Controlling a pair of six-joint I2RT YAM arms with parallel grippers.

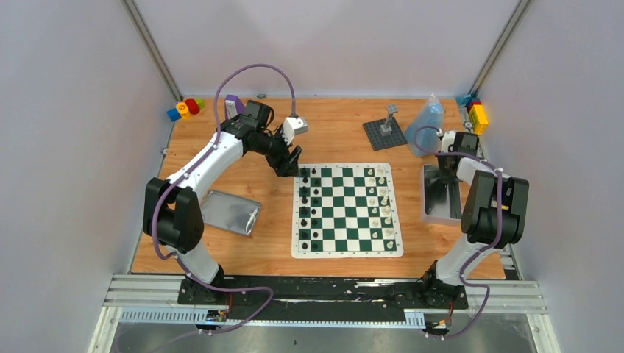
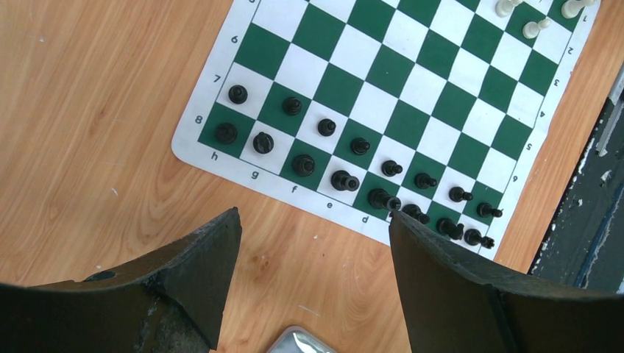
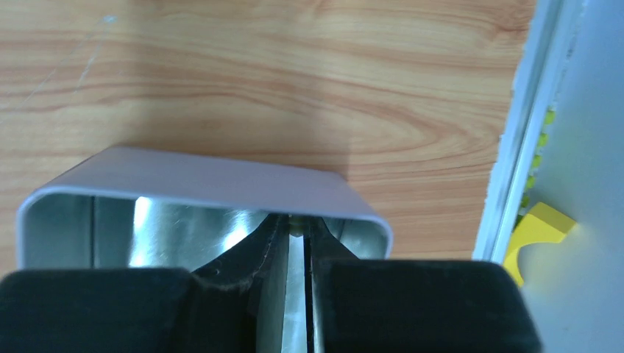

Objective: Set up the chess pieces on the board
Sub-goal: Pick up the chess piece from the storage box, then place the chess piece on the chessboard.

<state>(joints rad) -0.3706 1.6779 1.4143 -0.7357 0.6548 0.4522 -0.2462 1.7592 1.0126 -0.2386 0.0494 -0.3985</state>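
Board [image 1: 346,209] centre squares open, black pieces [image 2: 343,179] crowd one edge, white pieces [image 2: 535,29] the opposite edge

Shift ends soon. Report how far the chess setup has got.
Done: black pieces fill both their rows on the board. In hand: right end effector pinches into the metal tin, apparently on a white piece; left end effector hangs open, empty. Left: gaps among the white pieces.

End effector [image 3: 297,229] inside silver tin [image 3: 206,181]

One board [image 1: 346,214], two tins [image 1: 232,212], sixteen black pieces [image 2: 303,164]
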